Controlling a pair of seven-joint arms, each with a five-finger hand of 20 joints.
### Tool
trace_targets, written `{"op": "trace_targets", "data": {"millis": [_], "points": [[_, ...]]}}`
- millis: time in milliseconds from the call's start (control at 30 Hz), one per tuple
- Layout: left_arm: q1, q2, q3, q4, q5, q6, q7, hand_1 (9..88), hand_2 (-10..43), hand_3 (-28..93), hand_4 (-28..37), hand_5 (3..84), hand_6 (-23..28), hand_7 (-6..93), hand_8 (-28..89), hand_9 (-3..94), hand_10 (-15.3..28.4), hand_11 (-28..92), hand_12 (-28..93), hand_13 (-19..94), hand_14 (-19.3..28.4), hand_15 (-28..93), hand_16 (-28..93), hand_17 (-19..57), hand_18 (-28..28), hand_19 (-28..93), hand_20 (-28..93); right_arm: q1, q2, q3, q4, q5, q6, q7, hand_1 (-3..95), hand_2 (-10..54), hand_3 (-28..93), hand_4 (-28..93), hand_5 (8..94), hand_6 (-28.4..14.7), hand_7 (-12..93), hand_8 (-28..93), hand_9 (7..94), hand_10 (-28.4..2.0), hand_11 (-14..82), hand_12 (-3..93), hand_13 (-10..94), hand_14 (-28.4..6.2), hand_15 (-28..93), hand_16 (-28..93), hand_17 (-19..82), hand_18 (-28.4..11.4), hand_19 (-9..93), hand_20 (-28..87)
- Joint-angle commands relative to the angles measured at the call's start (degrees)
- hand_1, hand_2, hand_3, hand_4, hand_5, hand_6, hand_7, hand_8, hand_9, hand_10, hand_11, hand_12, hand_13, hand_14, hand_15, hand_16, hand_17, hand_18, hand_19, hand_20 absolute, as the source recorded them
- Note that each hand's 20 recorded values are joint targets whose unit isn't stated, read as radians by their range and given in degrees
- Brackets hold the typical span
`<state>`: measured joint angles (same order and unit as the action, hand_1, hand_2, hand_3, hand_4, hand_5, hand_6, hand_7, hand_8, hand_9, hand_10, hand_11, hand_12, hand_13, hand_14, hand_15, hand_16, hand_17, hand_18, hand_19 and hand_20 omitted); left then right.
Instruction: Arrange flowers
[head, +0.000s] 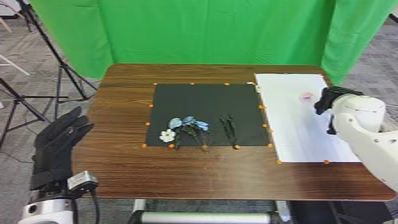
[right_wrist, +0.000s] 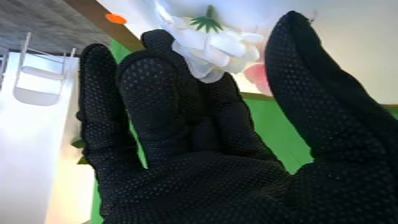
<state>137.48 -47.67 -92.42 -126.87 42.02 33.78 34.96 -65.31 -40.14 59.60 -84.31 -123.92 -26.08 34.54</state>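
- Right hand (right_wrist: 204, 150) lies open beside the white bloom (right_wrist: 222, 50), thumb held away from the fingers. The bloom is by the fingertips, near the mouth of that gap; whether glove and petals touch, I cannot tell.
- A green sepal (right_wrist: 207, 22) shows on the bloom, but no clear length of stem, so its long axis is uncertain. That axis matters most: the grasp should close across the stem, and a wrong guess would likely crush petals or knock the flower round.
- Close by is a pink flower (head: 306, 95), on the white sheet (head: 306, 135). In the head view it lies just to the left of the right hand.
- Farther left, on the black mat (head: 187, 100), blue flowers (head: 188, 123) and a small white flower (head: 167, 135) lie together, with green stems (head: 229, 131) beside them. Judging by that group, the arrangement seems partly laid out, and bringing the white bloom across looks like the step in hand.
- Well apart, at the left side of the table (head: 178, 175), is the left hand (head: 58, 150), fingers extended and holding nothing. The right is clearly the nearer for this pick.
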Motion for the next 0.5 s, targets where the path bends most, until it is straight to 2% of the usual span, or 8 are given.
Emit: {"op": "trace_targets", "data": {"millis": [33, 100, 167, 267, 333, 500], "points": [[0.1, -0.68, -0.06, -0.16, 0.64, -0.68, -0.55, 26.9, 3.9, 82, -19.0, 38.7, 10.1, 17.0, -11, 32.4, 19.0, 38, 6, 23, 25.8, 63, -17, -10.5, 20.6, 56, 4, 0.2, 0.1, -2.8, 0.9, -3.6, 0.5, 0.2, 35.6, -4.3, 84, -28, 56.1, -4.2, 23, -13, 61.0, -14.9, 26.4, 16.5, 64, -9.3, 81, 16, 28, -19.8, 85, 3], [0.0, -0.22, 0.18, -0.14, 0.17, -0.49, -0.23, 27.0, 4.0, 82, -19.1, 38.7, 10.1, 17.1, -11, 32.4, 19.0, 38, 6, 23, 25.8, 63, -17, -10.5, 20.6, 56, 4, 0.1, 0.4, -3.6, 0.8, -4.6, 1.7, 0.5, 38.2, -3.6, 82, -28, 59.4, -3.0, 24, -14, 64.8, -13.4, 28.2, 16.5, 66, -8.7, 80, 16, 29, -19.2, 86, 3], [0.0, -0.44, 0.17, -0.11, 0.32, -0.56, -0.40, 27.0, 4.0, 82, -19.1, 38.7, 10.1, 17.1, -11, 32.5, 19.0, 38, 6, 23, 25.7, 63, -17, -10.5, 20.6, 56, 4, 0.3, 0.5, -4.4, 1.0, -4.6, 2.7, 0.9, 41.8, -4.0, 78, -28, 62.4, -2.3, 27, -6, 68.5, -12.2, 29.1, 16.7, 68, -7.6, 79, 17, 30, -18.7, 86, 2], [0.2, 0.02, 0.30, -0.15, -0.12, -0.23, 0.07, 26.9, 4.0, 82, -19.0, 38.8, 10.2, 17.1, -11, 32.5, 19.0, 38, 6, 23, 25.7, 64, -17, -10.5, 20.6, 56, 4, 0.7, 0.9, -5.9, 1.4, -6.0, 4.9, 1.2, 48.1, -3.8, 73, -28, 67.7, -0.7, 33, -3, 76.1, -9.4, 24.6, 23.4, 71, -6.2, 78, 19, 31, -17.8, 86, 1], [0.1, -0.24, 0.23, -0.10, 0.08, -0.45, -0.17, 27.0, 4.0, 82, -19.0, 38.8, 10.2, 17.1, -11, 32.5, 19.0, 38, 6, 23, 25.7, 64, -17, -10.5, 20.6, 56, 4, 0.7, 1.0, -6.1, 1.5, -6.4, 5.4, 1.2, 50.4, -3.8, 72, -28, 71.1, 0.5, 35, -3, 80.6, -7.7, 22.9, 27.2, 73, -5.3, 78, 20, 33, -17.3, 87, 0], [0.4, -0.09, 0.22, -0.27, -0.11, -0.14, 0.08, 27.0, 4.0, 82, -19.0, 38.8, 10.2, 17.0, -11, 32.5, 19.0, 38, 6, 23, 25.8, 64, -17, -10.5, 20.6, 56, 4, 0.7, 2.2, -7.7, 0.8, -7.7, 8.3, 0.9, 52.5, -4.8, 72, -28, 74.2, 1.2, 34, -2, 84.3, -6.2, 23.0, 29.9, 76, -4.4, 78, 20, 34, -16.8, 88, 0]]}}
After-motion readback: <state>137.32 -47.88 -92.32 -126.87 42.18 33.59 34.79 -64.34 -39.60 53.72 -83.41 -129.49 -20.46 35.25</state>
